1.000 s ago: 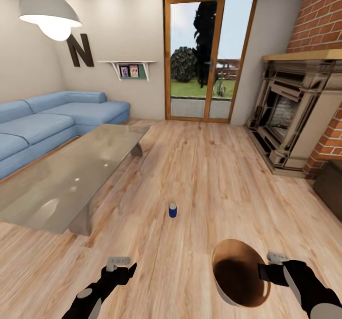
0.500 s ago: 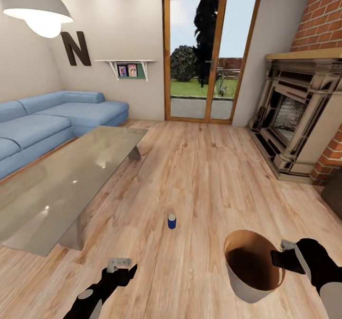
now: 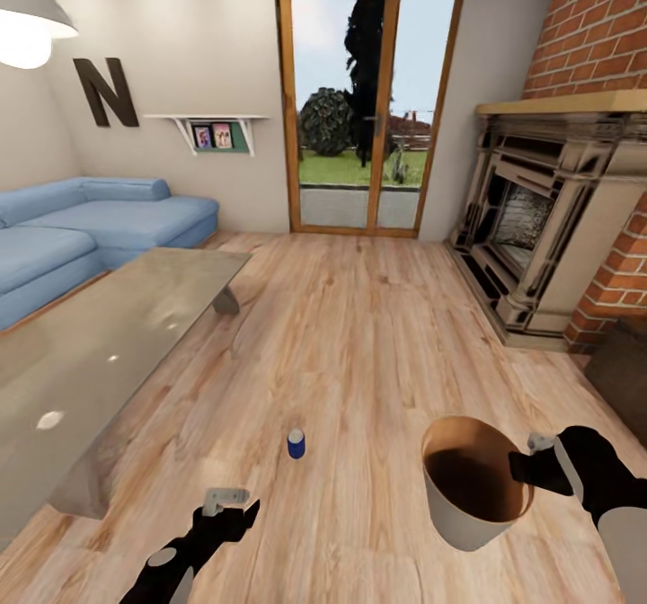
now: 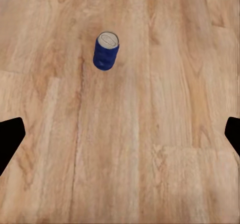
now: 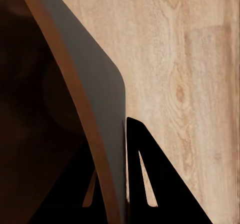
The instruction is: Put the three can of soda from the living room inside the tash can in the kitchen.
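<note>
On floor, can [image 3: 296,443] nearer now; left hand [image 3: 225,498] apart, right hand [image 3: 528,462] clamped on bin [image 3: 467,523].

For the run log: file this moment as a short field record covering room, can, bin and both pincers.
room: living room, blue sofa, brick fireplace, glass table
can: one blue can, upright on the wood floor, ahead of the left pincer, untouched
bin: trash can held off the floor, tilted, brown inside showing, no can visible inside
left pincer: open, empty, fingers wide apart in the left wrist view
right pincer: shut on the trash can's rim, one finger outside the wall
</note>
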